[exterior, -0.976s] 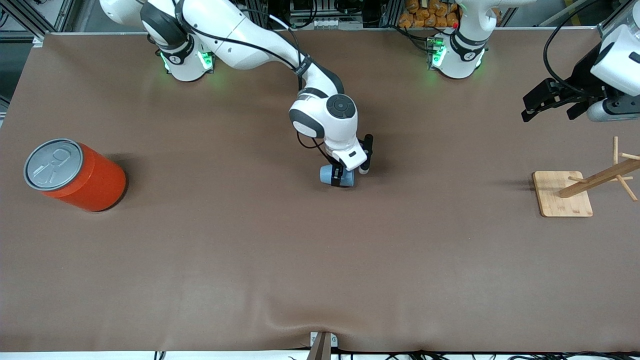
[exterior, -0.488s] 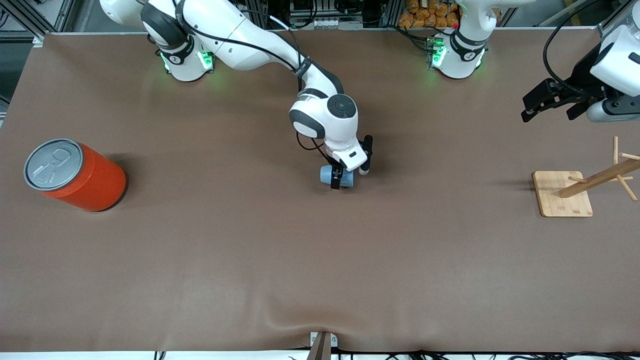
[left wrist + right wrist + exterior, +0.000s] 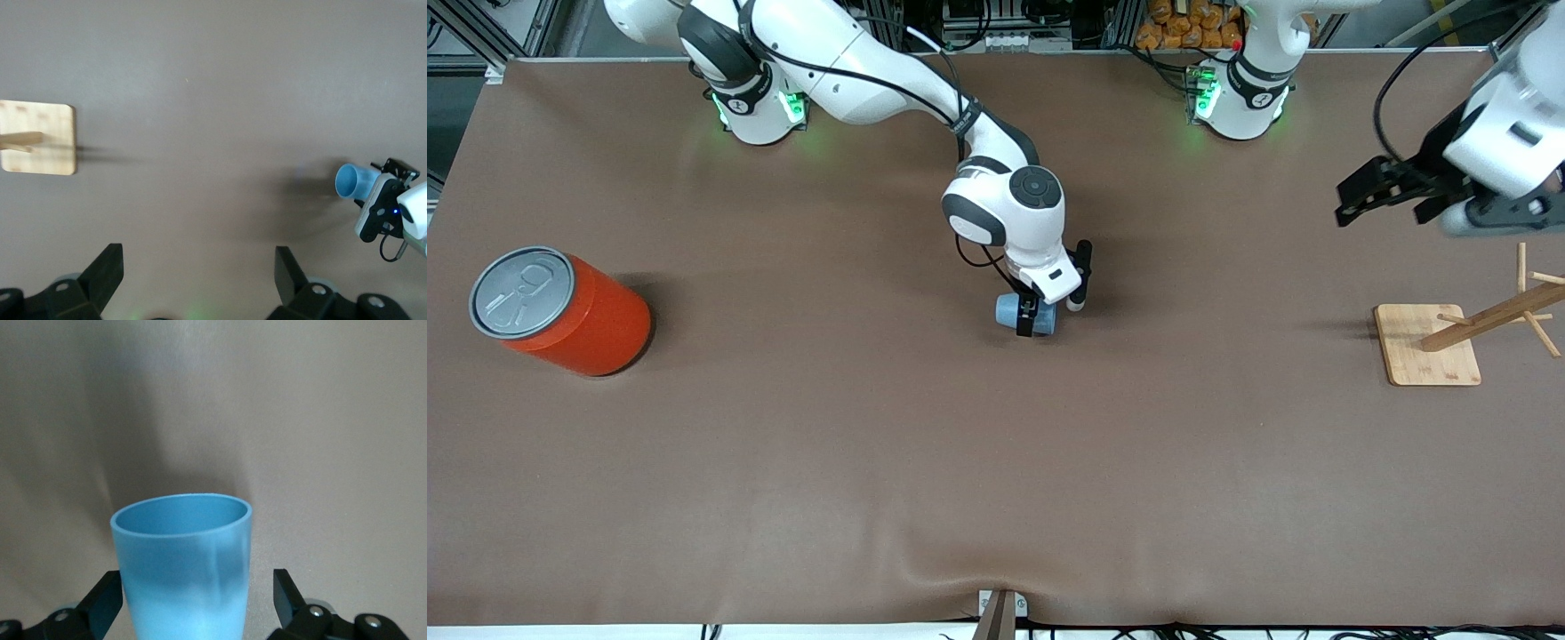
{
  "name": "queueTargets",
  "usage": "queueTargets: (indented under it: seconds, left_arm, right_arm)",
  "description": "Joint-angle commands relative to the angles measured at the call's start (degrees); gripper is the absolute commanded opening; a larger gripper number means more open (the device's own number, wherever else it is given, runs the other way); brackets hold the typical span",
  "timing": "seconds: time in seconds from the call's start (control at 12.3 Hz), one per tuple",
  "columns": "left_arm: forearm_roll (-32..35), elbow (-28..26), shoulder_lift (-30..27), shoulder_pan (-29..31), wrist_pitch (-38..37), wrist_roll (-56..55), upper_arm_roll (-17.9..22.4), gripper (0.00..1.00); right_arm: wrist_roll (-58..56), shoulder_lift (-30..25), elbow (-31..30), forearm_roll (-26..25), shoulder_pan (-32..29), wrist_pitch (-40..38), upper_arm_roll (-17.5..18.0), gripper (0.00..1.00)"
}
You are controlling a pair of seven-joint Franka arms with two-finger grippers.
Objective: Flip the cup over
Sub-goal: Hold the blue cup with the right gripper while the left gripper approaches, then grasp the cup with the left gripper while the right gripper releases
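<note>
Broadly, a brown mat-covered table (image 3: 783, 462) fills the front view. An orange-red can (image 3: 560, 311) with a grey pull-tab lid stands at the right arm's end of it, well apart from everything else. A wooden mug tree on a square bamboo base (image 3: 1427, 356) stands at the left arm's end, its peg stem leaning in that view.

Near the middle of the table lies the small light-blue cup (image 3: 1009, 310), on its side on the mat. Its long axis runs along the table's length, with the open mouth pointing toward the left arm's end, as the left wrist view shows. Nothing stands between the cup and the mug tree or the can.

The right gripper (image 3: 1035, 318) is down at the cup, and its wrist hides part of the cup from the front camera. In the right wrist view its fingers (image 3: 107, 600) stand spread on either side of the cup with a gap at each side, so they have hold of nothing.

The left gripper (image 3: 1369, 191) hangs over the table at the left arm's end, above bare mat near the mug tree, its fingers (image 3: 107, 270) wide apart and empty.
</note>
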Motion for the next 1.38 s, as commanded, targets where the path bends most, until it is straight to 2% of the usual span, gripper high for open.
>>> queueTargets:
  seconds: [0.0, 0.16, 0.49, 0.81, 0.89, 1.14, 1.3]
  left_arm:
    - [-3.33, -0.03, 7.37, -0.73, 4.45, -0.04, -0.33, 1.00]
    - [-8.79, -2.57, 11.15, -0.29, 10.94, 0.66, -0.33, 1.00]
    - [-13.45, -6.35, 18.80, -2.58, 21.50, 0.57, -1.90, 1.00]
    - [-25.82, -12.76, 25.66, -2.67, 34.58, 0.57, -8.04, 1.00]
    - [-29.33, -15.04, 26.37, -2.67, 37.84, 0.66, -9.80, 1.00]
    - [-34.37, -18.40, 26.81, -2.93, 40.77, 2.41, -12.71, 0.95]
    - [-38.49, -20.41, 27.34, -4.06, 42.25, 5.91, -12.81, 0.91]
  right_arm:
    - [1.87, -1.53, 0.68, -0.12, 0.30, -5.55, 1.48, 1.00]
    - [3.37, -3.63, 0.51, -0.12, -0.23, -9.08, 4.03, 1.00]
    - [5.48, -9.17, 0.33, 0.15, -1.19, -19.00, 6.41, 1.00]
    - [4.69, -15.41, 0.51, 2.70, -15.05, -25.42, 14.22, 1.00]
    - [4.86, -16.99, 0.68, 3.13, -17.87, -27.53, 14.67, 1.00]
    - [4.51, -21.04, 2.16, 11.73, -29.03, -31.67, 14.50, 1.00]
    - [4.69, -22.45, 5.41, 11.75, -32.73, -33.87, 13.36, 1.00]
